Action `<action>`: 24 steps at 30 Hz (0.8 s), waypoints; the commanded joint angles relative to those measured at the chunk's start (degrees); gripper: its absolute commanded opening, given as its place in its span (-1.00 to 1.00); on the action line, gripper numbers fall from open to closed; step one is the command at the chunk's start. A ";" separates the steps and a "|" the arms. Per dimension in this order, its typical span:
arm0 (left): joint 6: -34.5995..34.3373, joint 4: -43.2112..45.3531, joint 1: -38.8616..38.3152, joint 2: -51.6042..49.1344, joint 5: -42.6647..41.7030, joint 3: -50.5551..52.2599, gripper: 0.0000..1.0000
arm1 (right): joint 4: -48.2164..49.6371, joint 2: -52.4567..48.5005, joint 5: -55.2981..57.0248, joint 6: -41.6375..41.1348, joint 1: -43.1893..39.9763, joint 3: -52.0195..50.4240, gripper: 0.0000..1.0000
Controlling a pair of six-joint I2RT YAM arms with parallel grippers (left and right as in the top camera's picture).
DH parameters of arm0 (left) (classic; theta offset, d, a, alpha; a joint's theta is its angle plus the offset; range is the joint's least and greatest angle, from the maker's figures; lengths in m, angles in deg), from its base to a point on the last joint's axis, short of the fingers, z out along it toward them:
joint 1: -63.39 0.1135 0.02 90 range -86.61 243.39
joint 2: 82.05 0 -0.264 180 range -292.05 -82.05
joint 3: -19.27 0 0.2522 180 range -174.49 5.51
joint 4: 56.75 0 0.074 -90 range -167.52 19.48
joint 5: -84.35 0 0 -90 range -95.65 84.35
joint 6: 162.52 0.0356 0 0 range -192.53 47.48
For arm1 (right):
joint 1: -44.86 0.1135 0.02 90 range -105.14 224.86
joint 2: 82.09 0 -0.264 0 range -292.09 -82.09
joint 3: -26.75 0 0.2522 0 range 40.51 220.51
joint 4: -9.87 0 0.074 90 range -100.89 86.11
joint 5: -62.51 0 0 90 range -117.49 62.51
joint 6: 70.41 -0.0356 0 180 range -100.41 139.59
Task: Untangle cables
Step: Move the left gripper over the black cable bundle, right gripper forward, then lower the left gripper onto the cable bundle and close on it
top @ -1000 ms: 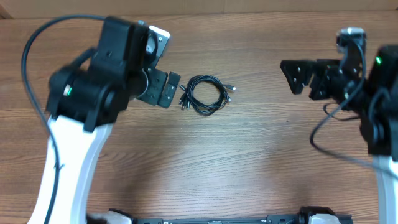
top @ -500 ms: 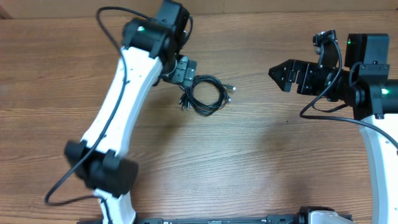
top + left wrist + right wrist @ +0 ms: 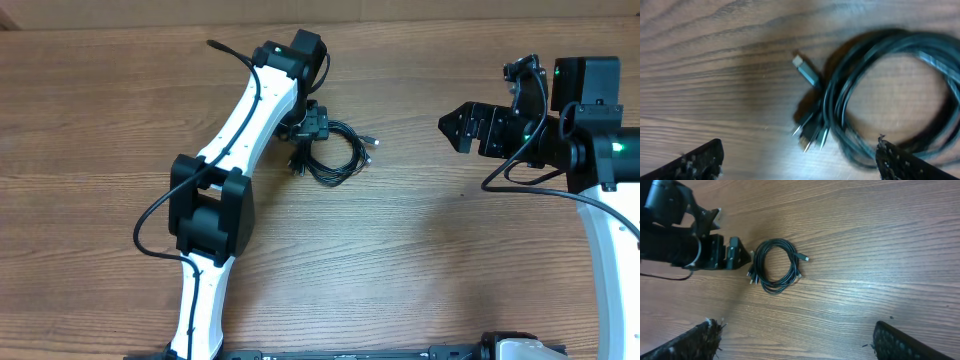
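The desk (image 3: 400, 260) is a flat, brown, wood-grain top, matt and level. It looks smooth enough for a cord to slide on it rather than snag. No other loose item shows near the work. Of the room, only a pale strip along the desk's far edge shows.

The left hand (image 3: 322, 124) hangs over the upper-left edge of the cables (image 3: 836, 112), jaws wide apart and holding nothing. Whether a fingertip touches a strand cannot be told. The right hand (image 3: 452, 127) stands well apart to the right, jaws also spread and empty.

The cables lie near the middle of the desk, toward its far side, wound into one flat ring of several thin black strands. By their look they are light, limp and slightly slick. They will probably not keep a shape when lifted, and a pull on one strand is likely to drag the whole ring. A pinch across the thick side of the ring would take every strand at once, which suits moving the ring, not separating it.

The plugs (image 3: 810, 136) bunch at the ring's left side, below the left hand. A lone plug (image 3: 804, 69) juts out by itself. The ends are small and stiff, so they look like the better hold: grip just behind one, pin the ring with the other hand, and draw slowly.
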State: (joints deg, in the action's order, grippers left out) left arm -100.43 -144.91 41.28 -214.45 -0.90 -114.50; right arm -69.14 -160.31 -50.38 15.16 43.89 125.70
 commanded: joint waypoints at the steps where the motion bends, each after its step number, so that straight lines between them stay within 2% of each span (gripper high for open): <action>1: -8.96 1.68 0.15 -1.33 -0.83 -0.83 0.90 | -0.07 0.68 0.59 0.44 0.28 1.29 0.85; 17: -6.49 7.08 -0.09 -1.46 -1.27 -0.31 0.67 | -0.59 0.68 0.59 0.44 0.28 1.03 0.81; 19: -3.78 7.63 -0.09 -1.44 -1.27 -0.11 0.67 | -0.81 0.68 0.59 0.42 0.28 1.03 0.81; 24: 10.05 7.61 -0.09 -1.46 -1.27 -0.09 0.64 | -0.90 0.68 0.61 0.44 0.28 1.03 0.81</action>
State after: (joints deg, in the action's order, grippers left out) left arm -100.64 -137.19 41.28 -215.25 -2.01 -114.50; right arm -70.02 -160.31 -49.97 15.31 43.89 125.70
